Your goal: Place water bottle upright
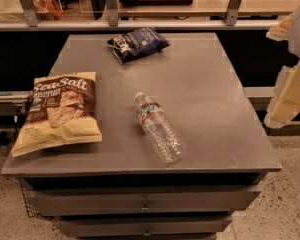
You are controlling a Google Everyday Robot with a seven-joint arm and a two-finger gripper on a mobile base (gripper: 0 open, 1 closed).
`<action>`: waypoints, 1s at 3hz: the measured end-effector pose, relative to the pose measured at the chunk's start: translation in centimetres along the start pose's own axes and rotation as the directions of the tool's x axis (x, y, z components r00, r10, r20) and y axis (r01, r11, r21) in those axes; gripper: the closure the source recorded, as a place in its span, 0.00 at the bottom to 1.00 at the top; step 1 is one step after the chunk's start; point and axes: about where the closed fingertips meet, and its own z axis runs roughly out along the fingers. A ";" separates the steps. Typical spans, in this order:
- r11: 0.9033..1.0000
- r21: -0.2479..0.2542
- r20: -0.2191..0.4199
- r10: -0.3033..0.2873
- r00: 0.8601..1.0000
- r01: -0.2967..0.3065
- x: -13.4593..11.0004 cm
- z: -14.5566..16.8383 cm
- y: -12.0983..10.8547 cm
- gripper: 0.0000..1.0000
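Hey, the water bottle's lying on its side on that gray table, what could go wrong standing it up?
One: the water bottle is round and lies on its side with its base near the front edge of the table, so a nudge might roll it off. Two: the gripper hangs at the right, apart from the bottle, so a reach could land off-centre and slip.

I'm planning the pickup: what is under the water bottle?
Only the bare grey tabletop; the bottle lies on its side on it, cap toward the back. The contact strip beneath it is hidden. The tool hangs beyond the table's right edge.
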 end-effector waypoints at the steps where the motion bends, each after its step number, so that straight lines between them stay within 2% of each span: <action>1: 1.000 0.002 0.001 0.001 1.000 -0.001 -0.1 0.0 0.0 0.00; 2: 0.998 0.005 -0.006 0.056 0.998 -0.056 -2.1 0.7 -0.6 0.00; 3: 0.991 -0.002 -0.022 0.137 0.990 -0.137 -5.6 2.5 -1.6 0.00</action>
